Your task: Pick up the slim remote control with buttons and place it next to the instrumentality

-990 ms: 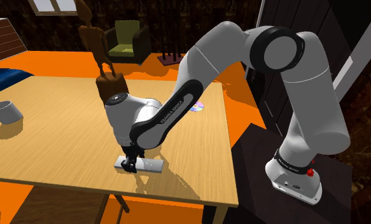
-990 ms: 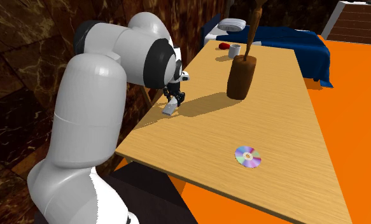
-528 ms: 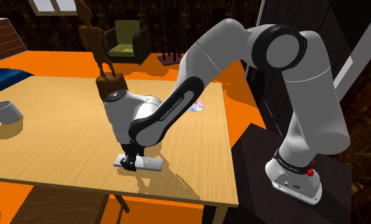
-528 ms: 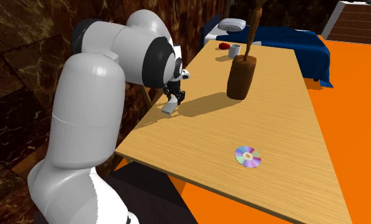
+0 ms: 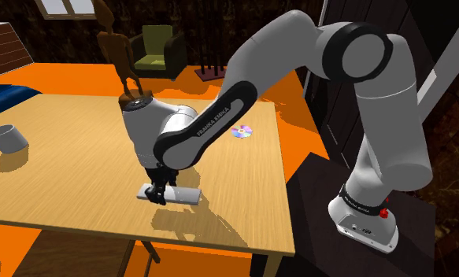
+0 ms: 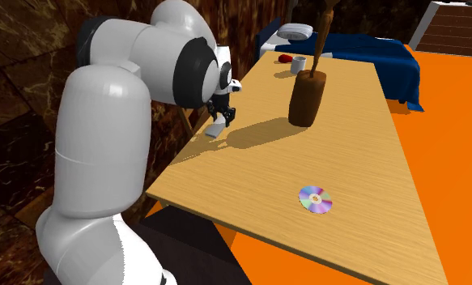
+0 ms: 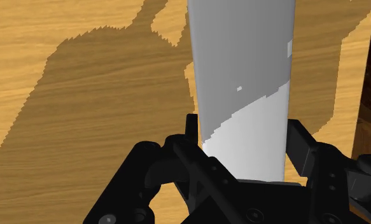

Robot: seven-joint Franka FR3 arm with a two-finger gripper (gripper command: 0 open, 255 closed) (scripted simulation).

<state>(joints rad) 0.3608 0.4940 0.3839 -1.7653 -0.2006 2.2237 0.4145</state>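
Note:
The slim remote [image 5: 177, 193] is a plain grey bar, and my gripper [image 5: 158, 193] is shut on one end of it. It hangs level a little above the wooden table [image 5: 78, 173], near the table's front edge, over its own shadow. In the wrist view the remote [image 7: 241, 76] runs away from the gripper [image 7: 241, 137], clasped between the two black fingers [image 7: 191, 127]. In the second exterior view the remote [image 6: 215, 129] hangs under the gripper [image 6: 222, 120]. A tall brown wooden piece [image 6: 308, 97] stands upright further along the table; its top [image 5: 119, 46] rises behind my hand.
A shiny disc [image 5: 242, 131] lies on the table towards the stand, and a grey cup [image 5: 7, 138] stands at the shoulder view's far left. A blue bed [image 6: 363, 48] lies beyond the table's far end. A green armchair [image 5: 158, 49] sits behind on the orange floor.
My gripper has risen, lifting the remote off the table top. The elbow has swung higher. The disc, cup and brown piece have not moved.

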